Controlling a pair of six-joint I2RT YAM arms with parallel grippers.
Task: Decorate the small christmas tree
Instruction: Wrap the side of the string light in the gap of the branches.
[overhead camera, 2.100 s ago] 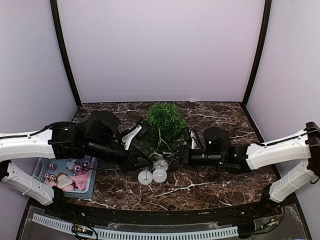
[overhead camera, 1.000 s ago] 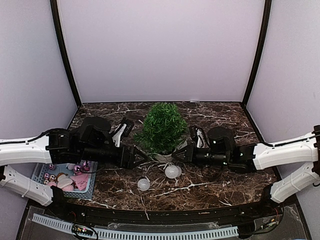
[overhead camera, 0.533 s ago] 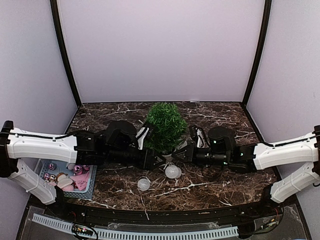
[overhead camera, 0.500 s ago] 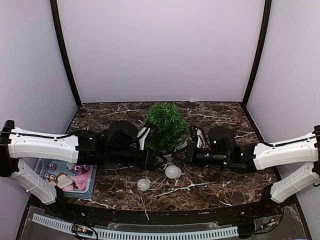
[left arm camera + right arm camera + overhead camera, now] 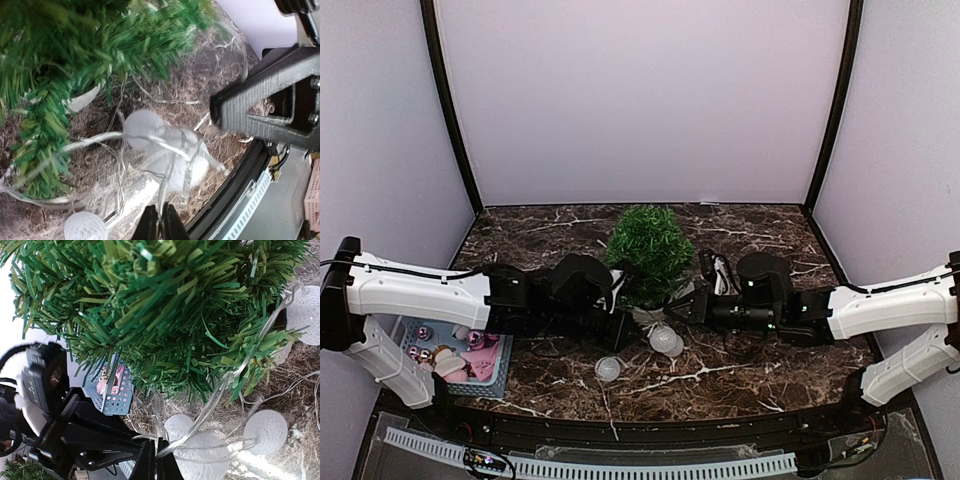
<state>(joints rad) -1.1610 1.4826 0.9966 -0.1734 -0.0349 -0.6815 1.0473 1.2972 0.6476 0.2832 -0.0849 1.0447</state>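
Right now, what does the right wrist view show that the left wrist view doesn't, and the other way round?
Only the right wrist view: the blue basket with pink ornaments, seen past the branches, and a close look at the right gripper shut on the clear light string.

Only the left wrist view: a close look at the left gripper, also shut on the light string.

Both: the small christmas tree, the string's white ball lights lying below its branches, and the marble table.
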